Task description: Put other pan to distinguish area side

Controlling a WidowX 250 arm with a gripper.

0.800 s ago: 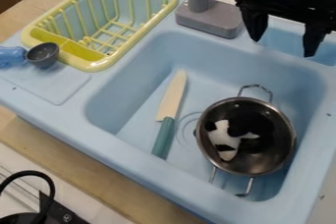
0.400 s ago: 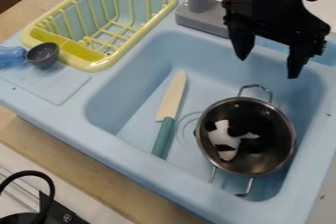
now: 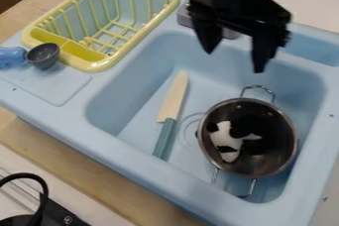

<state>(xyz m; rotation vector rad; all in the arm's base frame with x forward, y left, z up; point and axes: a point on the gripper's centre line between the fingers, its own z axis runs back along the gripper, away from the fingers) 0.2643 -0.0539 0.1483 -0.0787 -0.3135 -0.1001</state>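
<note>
Noting, from the left: small dark cup (image 3: 43, 55) on the sink's left ledge, beside the yellow drying rack (image 3: 92, 66), both clear of the work. Next rightward, inside the blue basin (image 3: 132, 88), a toy knife (image 3: 168, 128) lies flat, handle towards the near side; it sits just left of the pan and could be nudged if the pan slides that way. Gripper (image 3: 235, 57) hangs over the far part of the basin, fingers spread wide, nothing between them. Farthest right, the task's thing: metal pan (image 3: 286, 131) resting upright in the right half of the basin, black-and-white soft toy (image 3: 228, 141) inside. Handling estimate: pan body stiff, probably light to moderate in weight, smooth-walled and apt to slip under a shallow pinch; not fragile. Toy looks soft and light, likely to shift or tumble if the pan tips. Grip site: far wire handle (image 3: 258, 87), the nearest to the fingers; thin and rigid, so it should seat well, though a lift from one side may let the near side sag. Alternative: pinch the far rim, one finger inside, deep enough to resist rotation. Near handle (image 3: 252, 187) judged awkward, close to the basin's near wall.
</note>
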